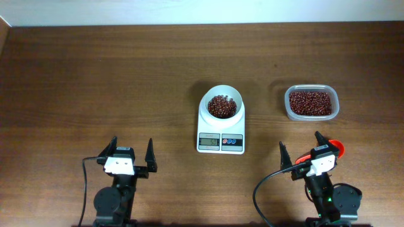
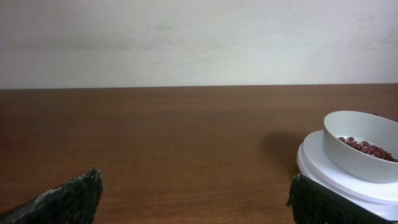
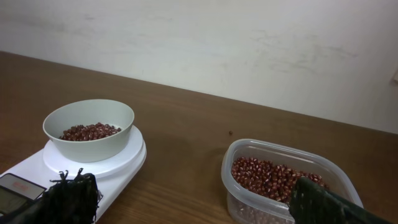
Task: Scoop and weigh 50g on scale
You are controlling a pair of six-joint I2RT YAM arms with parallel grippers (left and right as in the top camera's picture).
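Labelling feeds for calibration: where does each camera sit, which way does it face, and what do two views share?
Overhead: above the table, looking straight down at the scale, the tub of beans and both arms, left gripper and right gripper open.
Left wrist: on the left arm, low, facing the wall across the table; its fingers show at both bottom corners.
Right wrist: on the right arm, facing the wall over scale and tub; its fingers show below.
Both wrist views share the scale's white bowl.
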